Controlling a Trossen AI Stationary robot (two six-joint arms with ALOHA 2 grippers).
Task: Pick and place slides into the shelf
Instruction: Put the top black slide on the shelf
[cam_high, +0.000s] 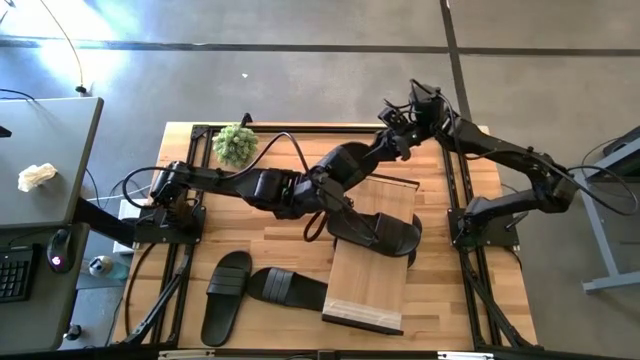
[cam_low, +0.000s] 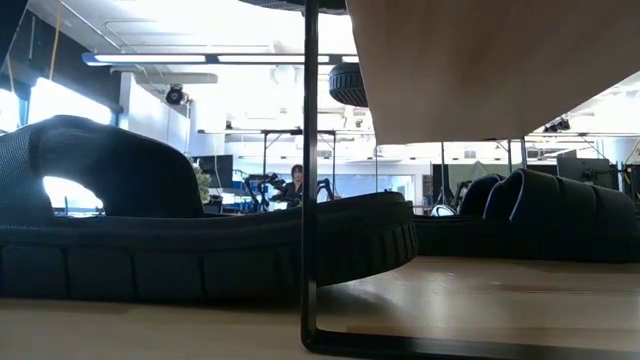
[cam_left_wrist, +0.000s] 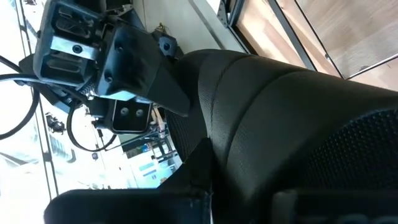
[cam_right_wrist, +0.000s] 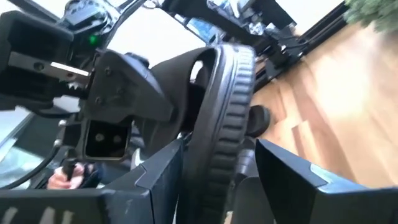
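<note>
High view: two matte black slides lie on the bench near the front, one slide on the light-wood shelf. Left hand is shut; right hand clamps another slide edge-up at the back.

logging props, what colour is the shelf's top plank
Light, pale wood; the shelf shows best in the high view.

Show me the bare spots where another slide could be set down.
Free: the shelf's near half, in front of the slide lying on it; the table strip right of the shelf. Crowded: two slides front left, both arms over the middle.
</note>
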